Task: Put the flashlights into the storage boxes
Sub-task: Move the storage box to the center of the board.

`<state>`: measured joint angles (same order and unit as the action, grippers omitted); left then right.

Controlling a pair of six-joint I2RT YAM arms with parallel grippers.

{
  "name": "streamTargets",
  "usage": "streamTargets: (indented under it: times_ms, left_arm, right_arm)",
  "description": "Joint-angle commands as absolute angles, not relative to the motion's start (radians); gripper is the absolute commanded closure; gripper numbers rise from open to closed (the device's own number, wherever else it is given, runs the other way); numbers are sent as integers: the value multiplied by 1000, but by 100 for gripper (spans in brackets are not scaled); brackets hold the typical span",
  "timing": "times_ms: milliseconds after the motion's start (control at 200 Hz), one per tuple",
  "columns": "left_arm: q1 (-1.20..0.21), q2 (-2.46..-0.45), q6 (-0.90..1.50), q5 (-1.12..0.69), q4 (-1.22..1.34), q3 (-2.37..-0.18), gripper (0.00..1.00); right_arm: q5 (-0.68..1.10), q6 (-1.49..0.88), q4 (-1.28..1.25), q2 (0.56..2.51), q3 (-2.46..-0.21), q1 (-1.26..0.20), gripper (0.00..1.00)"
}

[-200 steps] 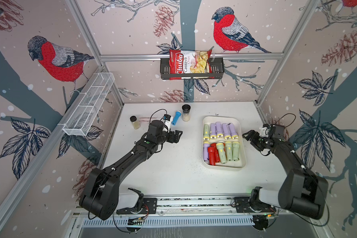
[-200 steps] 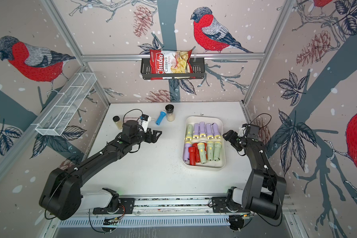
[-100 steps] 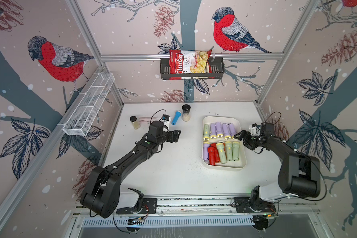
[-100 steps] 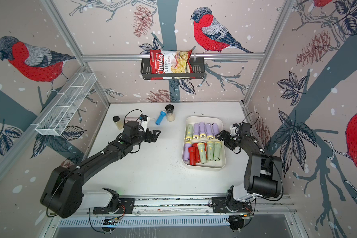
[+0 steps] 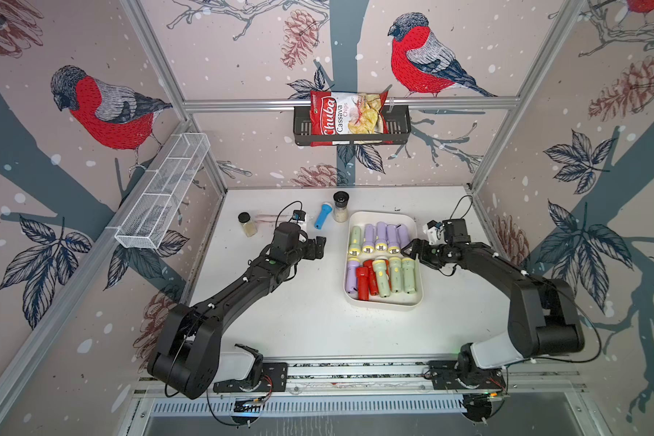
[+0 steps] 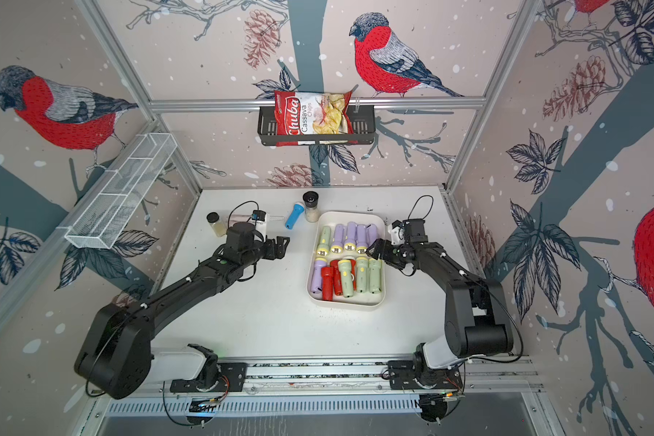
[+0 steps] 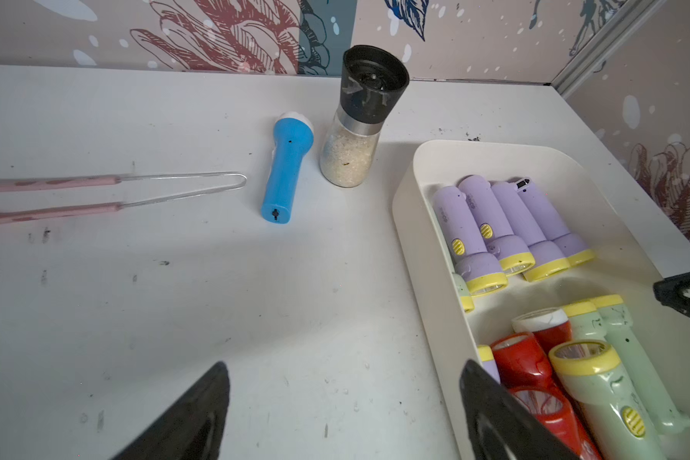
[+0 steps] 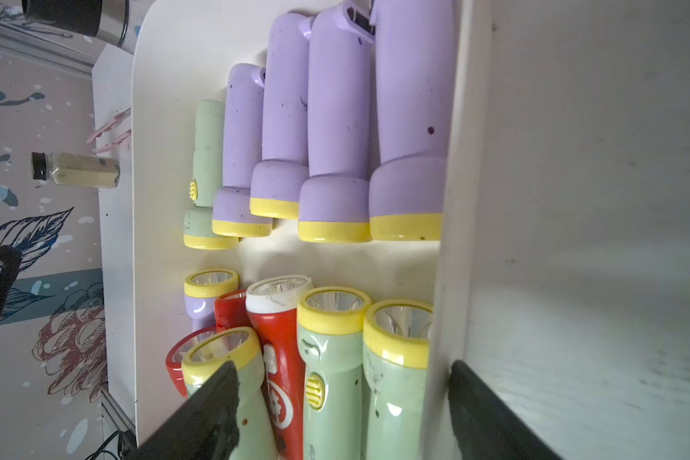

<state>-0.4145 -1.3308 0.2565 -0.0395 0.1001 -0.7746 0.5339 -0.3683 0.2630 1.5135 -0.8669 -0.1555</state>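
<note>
- We see the cream tray point(image 5: 384, 217) holding lilac, green and red flashlights point(image 5: 395, 272) in two rows.
- One blue flashlight point(image 5: 322, 216) lies outside on the table point(image 5: 299, 313), beside a spice grinder point(image 5: 340, 207).
- Left gripper point(image 5: 319, 247): jaws wide, empty.
- Right gripper point(image 5: 410, 250): jaws wide, astride the tray's wall.

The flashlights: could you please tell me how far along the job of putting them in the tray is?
Done: two rows of flashlights lie in the cream tray. In hand: nothing; the left tool and the right tool are both open and empty, the right one at the tray's edge. Left: one blue flashlight lies on the table beside the grinder, outside the tray.
</note>
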Motion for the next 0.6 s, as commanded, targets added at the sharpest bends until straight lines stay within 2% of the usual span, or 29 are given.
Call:
streamTargets:
  times_ms: [0, 145, 240, 595]
  left_arm:
    - [-409, -1311, 270, 56, 137, -769, 10]
    - [-367, -1313, 279, 60, 169, -758, 10]
    - [-317, -1378, 279, -13, 164, -802, 18]
    - [-303, -1805, 134, -98, -199, -1312, 23]
  right_arm:
    - [521, -387, 225, 1514, -895, -192, 18]
    - [456, -380, 263, 1483, -925, -191, 18]
    - [419, -374, 286, 1440, -931, -178, 19]
    - [370, -355, 250, 1258, -922, -179, 21]
